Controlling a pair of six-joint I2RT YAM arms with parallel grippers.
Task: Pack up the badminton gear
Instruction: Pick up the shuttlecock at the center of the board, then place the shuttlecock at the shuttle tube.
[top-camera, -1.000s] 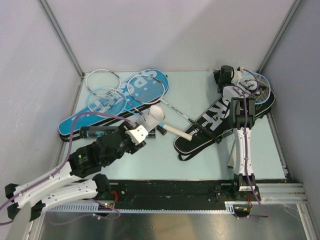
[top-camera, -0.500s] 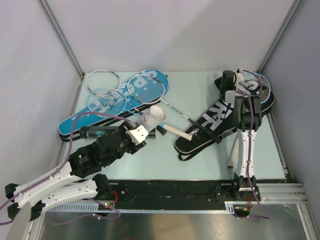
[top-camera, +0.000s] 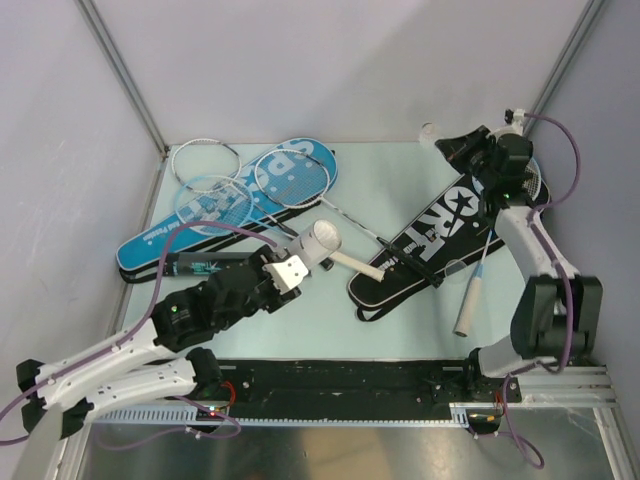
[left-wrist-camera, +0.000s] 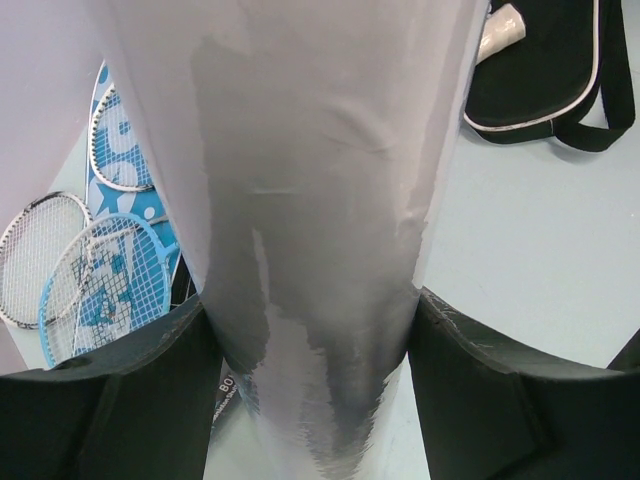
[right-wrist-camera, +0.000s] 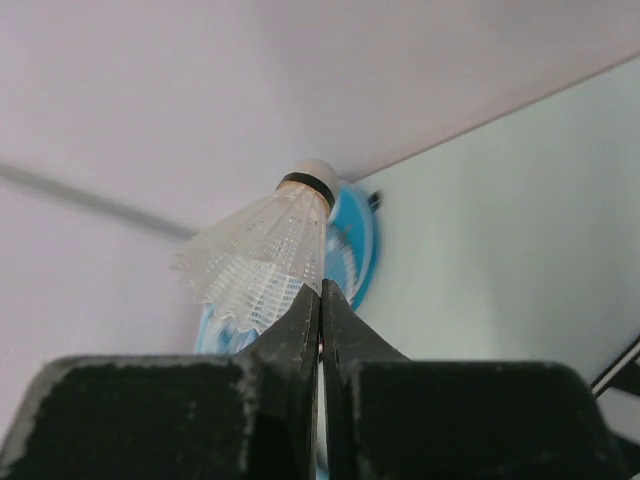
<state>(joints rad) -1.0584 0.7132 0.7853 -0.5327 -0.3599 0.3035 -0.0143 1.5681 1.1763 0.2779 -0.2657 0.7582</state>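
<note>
Cannot see the far end of the tube (left-wrist-camera: 320, 200), cropped at the left wrist view's top. Left of the tube, only parts of rackets (left-wrist-camera: 105, 275); right of it, one corner of black cover (left-wrist-camera: 540, 70). Right wrist view: blurred blue cover (right-wrist-camera: 358, 245), shuttlecock (right-wrist-camera: 265, 255) skirt partly masked by right claw (right-wrist-camera: 321, 295).

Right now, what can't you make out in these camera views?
Left wrist view: white tube fills the frame; its ends are cut off, contents unseen.
Right wrist view: blue cover behind the shuttlecock is blurred.
Top view: black tube partly hidden by the left arm.
</note>
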